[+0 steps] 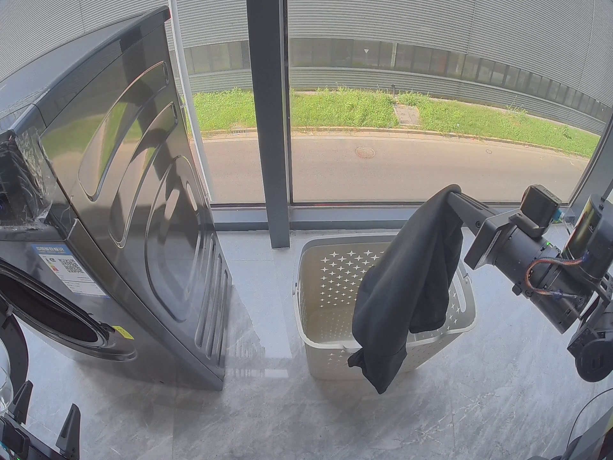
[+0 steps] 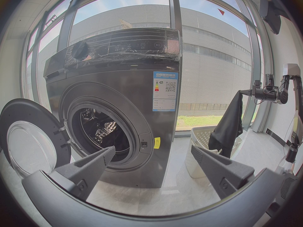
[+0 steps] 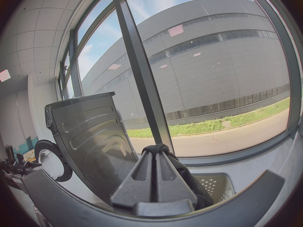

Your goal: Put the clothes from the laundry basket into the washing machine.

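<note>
A black garment (image 1: 402,289) hangs from my right gripper (image 1: 454,198), whose fingers are shut on its top edge. It dangles above the white laundry basket (image 1: 319,346), its lower end draped past the basket's front rim. The same garment (image 2: 228,126) and basket (image 2: 195,155) show in the left wrist view. In the right wrist view the fingers (image 3: 143,180) pinch the dark cloth (image 3: 157,148). The grey washing machine (image 1: 128,180) stands to the left, its round door (image 2: 28,139) swung open and the drum (image 2: 99,133) exposed. My left gripper (image 2: 151,158) is open, low, facing the drum.
A tall window with a dark upright post (image 1: 268,103) runs behind the basket. Pale tiled floor (image 1: 287,410) lies between the machine and the basket.
</note>
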Available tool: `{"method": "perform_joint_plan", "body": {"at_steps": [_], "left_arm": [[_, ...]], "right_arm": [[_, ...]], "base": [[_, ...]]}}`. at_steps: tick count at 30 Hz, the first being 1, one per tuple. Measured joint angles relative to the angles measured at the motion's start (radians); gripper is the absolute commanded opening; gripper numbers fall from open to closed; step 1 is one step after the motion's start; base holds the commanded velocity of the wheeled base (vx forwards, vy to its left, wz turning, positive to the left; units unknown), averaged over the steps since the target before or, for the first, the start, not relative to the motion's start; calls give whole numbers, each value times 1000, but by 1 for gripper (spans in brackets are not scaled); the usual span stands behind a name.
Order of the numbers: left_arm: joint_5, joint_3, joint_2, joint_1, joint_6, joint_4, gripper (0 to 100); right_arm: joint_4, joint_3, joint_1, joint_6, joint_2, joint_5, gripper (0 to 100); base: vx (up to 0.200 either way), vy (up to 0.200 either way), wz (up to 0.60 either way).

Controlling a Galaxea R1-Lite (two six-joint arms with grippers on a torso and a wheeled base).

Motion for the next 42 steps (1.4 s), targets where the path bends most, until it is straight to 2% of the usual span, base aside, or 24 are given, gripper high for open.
{"method": "perform_joint_plan", "body": {"at_steps": [6,11,18,26,32,42], "left_arm": [[0,0,0,0,0,0,100],[-1,0,0,0,1,0,100],[-1,0,0,0,1,0,100],[-4,0,0,0,1,1,100],[-3,0,0,0,0,0,100],[-5,0,0,0,0,1,100]], "right_arm": [[0,-5,-1,-20,-13,-21,0],[10,-7,-2,-37,-20,-92,0],[19,-10,-14,-80,-25,-165,0],[18,-5,-26,-84,-26,-167,0],[16,-2,-25,-84,-27,-164,0],[15,6,-16,-76,-41,-151,0]], "base": [[0,0,0],[0,0,0],[-200,0,0],[-200,0,0],[0,0,0],[0,200,0]]}}
